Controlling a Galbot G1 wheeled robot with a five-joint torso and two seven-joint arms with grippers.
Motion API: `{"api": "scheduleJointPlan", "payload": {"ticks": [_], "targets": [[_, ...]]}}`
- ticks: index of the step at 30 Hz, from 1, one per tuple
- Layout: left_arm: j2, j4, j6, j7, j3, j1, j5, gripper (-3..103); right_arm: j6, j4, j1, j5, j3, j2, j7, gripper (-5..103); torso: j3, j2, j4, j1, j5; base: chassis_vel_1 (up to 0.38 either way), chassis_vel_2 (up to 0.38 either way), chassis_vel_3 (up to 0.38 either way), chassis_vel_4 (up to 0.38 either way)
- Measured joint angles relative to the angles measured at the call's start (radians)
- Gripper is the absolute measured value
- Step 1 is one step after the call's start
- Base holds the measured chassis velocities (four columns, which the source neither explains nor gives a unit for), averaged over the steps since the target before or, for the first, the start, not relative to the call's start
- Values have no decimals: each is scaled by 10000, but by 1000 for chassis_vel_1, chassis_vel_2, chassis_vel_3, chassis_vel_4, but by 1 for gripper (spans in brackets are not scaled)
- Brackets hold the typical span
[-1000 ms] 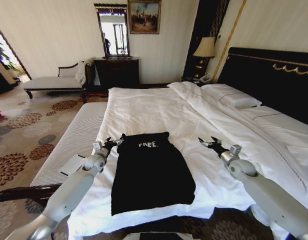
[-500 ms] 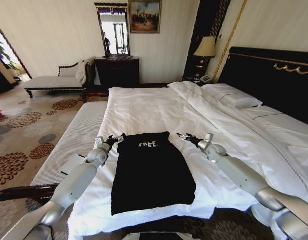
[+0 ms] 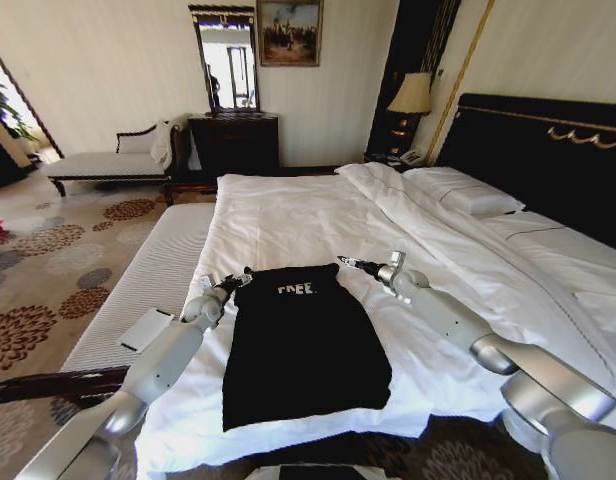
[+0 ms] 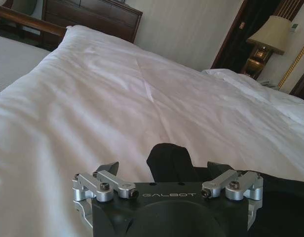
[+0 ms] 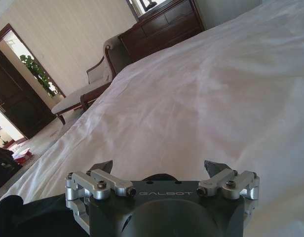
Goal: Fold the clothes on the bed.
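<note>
Hovering wide open, your left gripper (image 3: 236,282) sits at the black T-shirt's (image 3: 303,345) 10 o'clock corner; your right gripper (image 3: 348,263), jaws equally spread, at its 1 o'clock corner. Shirt lies flat, lettering up, near the foot of the bed (image 3: 288,215). Drop both together, pinch shirt fabric alone, spare the duvet (image 3: 298,220).

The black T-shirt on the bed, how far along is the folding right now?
Done: the black T-shirt lies flat on the white duvet as a narrow panel, no sleeves sticking out. In hand: the left gripper and right gripper, jaws open, sit at its two top corners, holding nothing yet. Left: gripping those corners and folding the shirt lengthwise.
</note>
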Motion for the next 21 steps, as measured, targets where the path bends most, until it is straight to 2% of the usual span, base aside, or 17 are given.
{"api": "scheduleJointPlan", "payload": {"ticks": [14, 21], "targets": [[-497, 595, 95, 52, 90, -422, -357, 100, -356, -1182, 238, -510, -172, 735, -506, 100, 0, 0, 0, 0, 0, 0, 0, 0, 0], [-763, 924, 158, 88, 137, -594, -629, 100, -486, -1813, 315, -838, -125, 1453, -712, 100, 0, 0, 2, 0, 1, 0, 0, 0, 0]]}}
